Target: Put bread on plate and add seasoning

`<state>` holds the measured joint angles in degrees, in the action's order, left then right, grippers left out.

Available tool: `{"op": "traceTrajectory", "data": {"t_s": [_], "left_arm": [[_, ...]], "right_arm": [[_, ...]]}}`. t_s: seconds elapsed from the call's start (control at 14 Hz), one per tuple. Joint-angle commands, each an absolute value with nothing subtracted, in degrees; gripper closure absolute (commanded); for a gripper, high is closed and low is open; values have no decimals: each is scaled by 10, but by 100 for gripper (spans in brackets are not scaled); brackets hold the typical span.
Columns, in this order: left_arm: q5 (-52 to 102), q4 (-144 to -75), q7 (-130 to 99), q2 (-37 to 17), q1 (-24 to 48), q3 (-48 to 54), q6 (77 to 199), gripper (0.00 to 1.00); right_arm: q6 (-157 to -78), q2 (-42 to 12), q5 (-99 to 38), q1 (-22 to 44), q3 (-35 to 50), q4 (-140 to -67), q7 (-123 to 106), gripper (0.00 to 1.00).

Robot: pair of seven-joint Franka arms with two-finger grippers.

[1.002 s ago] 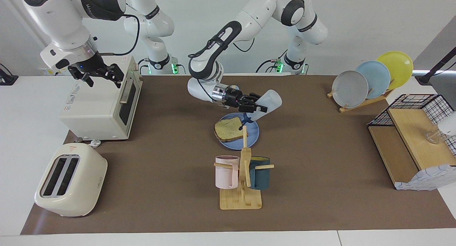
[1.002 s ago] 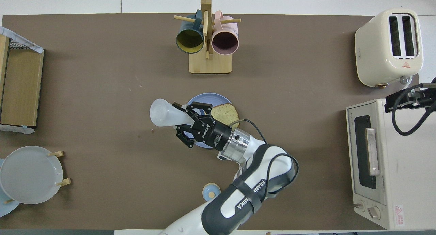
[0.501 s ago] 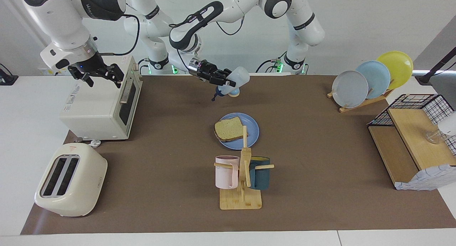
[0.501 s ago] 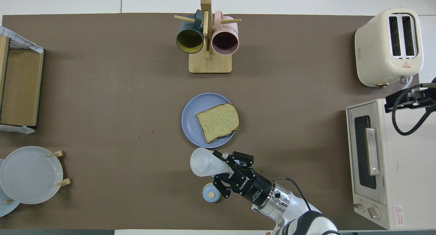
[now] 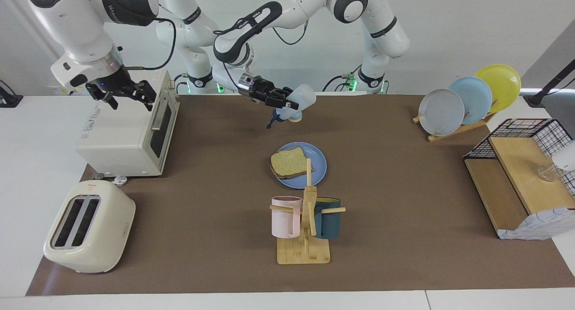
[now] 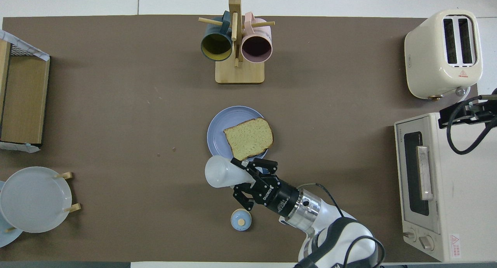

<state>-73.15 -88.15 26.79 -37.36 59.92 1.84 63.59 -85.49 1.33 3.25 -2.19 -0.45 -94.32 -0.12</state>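
The bread [image 5: 287, 162] lies flat on the blue plate [image 5: 317, 167] at the middle of the mat; in the overhead view the bread [image 6: 248, 138] covers the part of the plate [image 6: 216, 134] toward the right arm's end. My left gripper [image 5: 280, 102] is shut on the seasoning bottle [image 5: 300, 97], which it holds tilted in the air with the dark cap pointing down. In the overhead view the left gripper [image 6: 248, 179] and the bottle [image 6: 218, 175] are over the mat at the plate's rim nearest the robots. My right gripper [image 5: 128, 96] is open above the toaster oven and waits.
A small blue-domed bell [image 6: 240, 220] stands nearer to the robots than the plate. A mug tree [image 5: 305, 224] stands farther out. The toaster oven [image 5: 130, 130] and toaster [image 5: 90, 227] are at the right arm's end. A plate rack [image 5: 467, 99] and a wire shelf [image 5: 521, 175] are at the left arm's end.
My left gripper drew the bottle back from over the plate toward the robots, then shifted slightly toward the plate again. The right arm has not moved.
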Motion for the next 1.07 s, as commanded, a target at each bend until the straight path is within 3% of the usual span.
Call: {"op": "traceTrajectory", "data": {"t_s": [0.0,0.21,0.5,1.0], "left_arm": [[-775,-875,275,-391,527,21,670,100],[-804,-874,275,-395,493,21,684,100],[-794,-874,276,-396,511,22,676,100],[-687,-855,276,-388,665,26,609,100]], "right_arm": [[-853,17,29,-30,1,-944,-11,0],[-853,17,29,-30,1,-944,-11,0],[-853,17,29,-30,1,-944,-11,0],[-853,17,29,-30,1,-944,-11,0]]}}
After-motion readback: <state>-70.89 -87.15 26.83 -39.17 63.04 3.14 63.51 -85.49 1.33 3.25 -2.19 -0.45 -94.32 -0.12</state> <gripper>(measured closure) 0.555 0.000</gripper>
